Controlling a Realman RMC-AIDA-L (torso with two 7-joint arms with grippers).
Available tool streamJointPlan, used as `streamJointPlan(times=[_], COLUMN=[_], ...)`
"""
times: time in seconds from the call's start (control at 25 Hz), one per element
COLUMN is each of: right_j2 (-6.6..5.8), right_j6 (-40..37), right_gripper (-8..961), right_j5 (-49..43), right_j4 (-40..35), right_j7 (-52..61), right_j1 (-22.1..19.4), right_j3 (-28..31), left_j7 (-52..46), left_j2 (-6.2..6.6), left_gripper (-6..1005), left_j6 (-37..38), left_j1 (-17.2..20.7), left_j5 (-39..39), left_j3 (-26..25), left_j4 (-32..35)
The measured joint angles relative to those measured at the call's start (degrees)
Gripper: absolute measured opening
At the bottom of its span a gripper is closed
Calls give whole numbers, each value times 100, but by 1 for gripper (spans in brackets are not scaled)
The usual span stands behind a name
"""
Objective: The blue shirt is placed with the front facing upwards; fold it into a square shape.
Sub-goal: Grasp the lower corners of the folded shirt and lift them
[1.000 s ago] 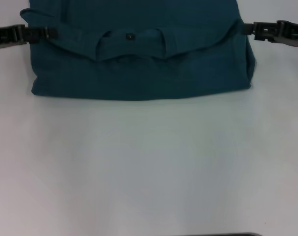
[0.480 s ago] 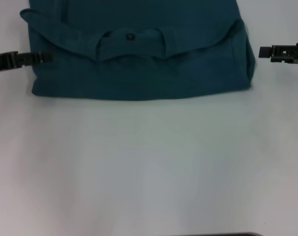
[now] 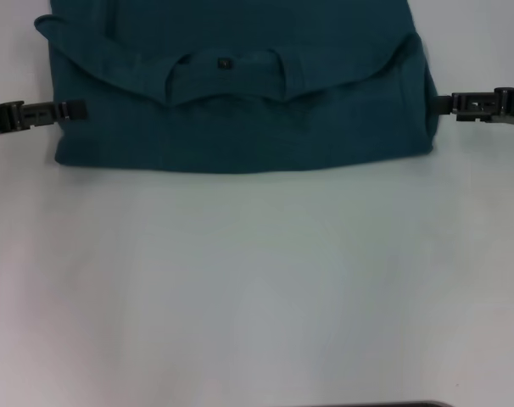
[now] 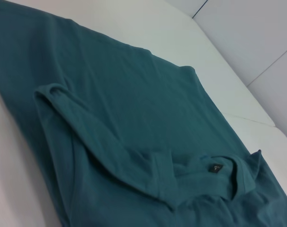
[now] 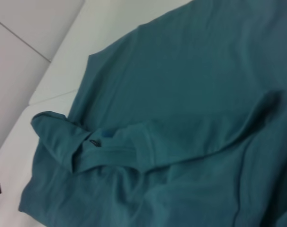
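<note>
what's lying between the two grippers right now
In the head view only the folded blue shirt spans the stretch between the left gripper at one side edge and the right gripper at the other.

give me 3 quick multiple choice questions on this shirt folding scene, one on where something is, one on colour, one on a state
1. Where are the two hands?
A. One at each side edge of the shirt
B. Both over the collar
C. Both near the robot's body

2. What colour is the shirt?
A. Red
B. Teal-blue
C. White

3. How does the shirt lie?
A. Rolled into a ball
B. Hanging off the table
C. Partly folded, collar on top

Answers: 1 A, the left hand and right hand flank the blue shirt. 2 B, its cloth is dark teal. 3 C, the collar lies over a folded layer.
</note>
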Motion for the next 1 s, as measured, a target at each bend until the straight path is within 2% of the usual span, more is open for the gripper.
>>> streamJointPlan(times=[0.12, 0.36, 1.0], right_j2=[29, 144, 296], right_j6=[62, 159, 594], right_gripper=[799, 848, 840], right_j5=[-3, -4, 50], right_j4=[24, 202, 381], right_j7=[61, 65, 66], right_j1=[-58, -61, -53], right_j3=[-19, -24, 16], left_j7=[4, 30, 53], left_j2=[3, 5, 5], left_gripper=[902, 898, 897], left_j6=[-16, -37, -51], left_j1=[6, 10, 8], left_j5=[34, 44, 6], left_j3=[4, 9, 7], left_j4=[0, 0, -37])
